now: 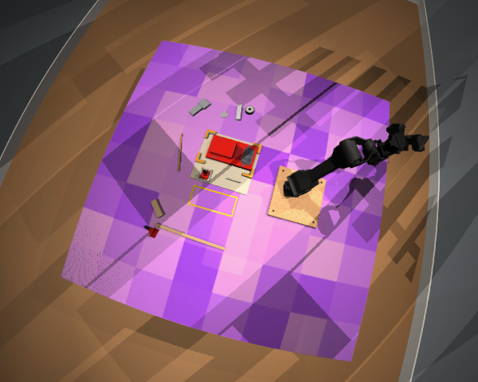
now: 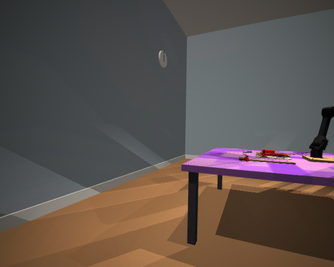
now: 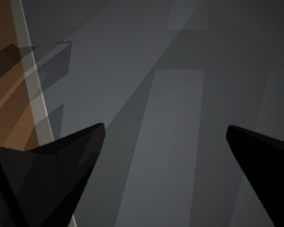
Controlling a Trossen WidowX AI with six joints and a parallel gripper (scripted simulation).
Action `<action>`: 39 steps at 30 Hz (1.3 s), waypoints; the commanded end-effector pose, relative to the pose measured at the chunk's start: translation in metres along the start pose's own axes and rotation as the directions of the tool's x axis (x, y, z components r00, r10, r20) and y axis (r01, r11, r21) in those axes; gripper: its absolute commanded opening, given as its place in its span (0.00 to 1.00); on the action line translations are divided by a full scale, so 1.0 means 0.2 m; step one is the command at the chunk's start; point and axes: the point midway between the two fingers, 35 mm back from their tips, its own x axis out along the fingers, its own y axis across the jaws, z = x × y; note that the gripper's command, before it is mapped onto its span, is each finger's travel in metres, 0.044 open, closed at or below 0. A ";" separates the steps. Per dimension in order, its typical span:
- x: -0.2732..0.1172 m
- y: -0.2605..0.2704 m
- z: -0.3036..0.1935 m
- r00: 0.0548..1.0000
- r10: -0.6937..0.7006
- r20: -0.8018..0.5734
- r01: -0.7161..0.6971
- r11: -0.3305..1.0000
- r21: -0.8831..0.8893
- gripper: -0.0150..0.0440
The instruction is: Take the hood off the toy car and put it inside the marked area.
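Read from left to right across the top view, the purple patchwork-topped bench (image 1: 272, 267) first carries loose bits: a small red clamp-like piece (image 1: 152, 231) at the end of a long pale wooden strip (image 1: 190, 237), a short tan wooden block (image 1: 158, 208) and a thin brown wooden rod (image 1: 180, 152), with several small grey metal parts (image 1: 199, 107) toward 12 o'clock.

Next comes the cream square base board (image 1: 222, 174) with orange corner brackets. It holds the red toy car (image 1: 230, 153), whose long axis runs roughly from 9 to 3 o'clock with a slight tilt. A flat red hood panel (image 1: 221, 149) sits on the car's 9 o'clock half, not yet lifted, and a grey part sits at the 3 o'clock end. A small red and black piece (image 1: 205, 174) also rests on this board.

Just at 6 o'clock of the board lies the yellow-outlined rectangular marked area (image 1: 212, 200); nothing lies inside it.

Further right is the light plywood mounting plate (image 1: 295, 209) under the black robot arm (image 1: 334, 162). The black hand (image 1: 421, 141) points out past the 3 o'clock edge of the bench, away from the car. In the wrist view its fingers stand wide with only floor and wall between them, so it holds nothing.

The hood therefore lies at 9 o'clock of the hand, well apart, beyond the arm's own base. By my judgement the arm must swing round toward 9 o'clock before any reach.
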 end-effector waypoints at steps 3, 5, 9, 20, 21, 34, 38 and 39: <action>0.00 0.23 0.33 0.982 0.168 0.089 -0.175 0.982 0.076 1.00; -0.02 0.32 0.46 0.965 0.232 0.125 -0.245 0.965 0.095 1.00; -0.10 0.46 0.72 0.924 0.326 0.203 -0.352 0.929 0.112 1.00; -0.51 0.75 1.30 0.755 0.549 0.359 -0.608 0.791 0.070 1.00; -0.55 0.78 1.35 0.732 0.572 0.369 -0.634 0.771 0.062 1.00; -1.19 1.03 1.81 0.420 0.783 0.459 -0.847 0.520 -0.112 1.00; -1.42 1.09 1.89 0.308 0.840 0.447 -0.899 0.411 -0.152 1.00; -1.49 1.10 1.91 0.275 0.854 0.441 -0.912 0.377 -0.162 1.00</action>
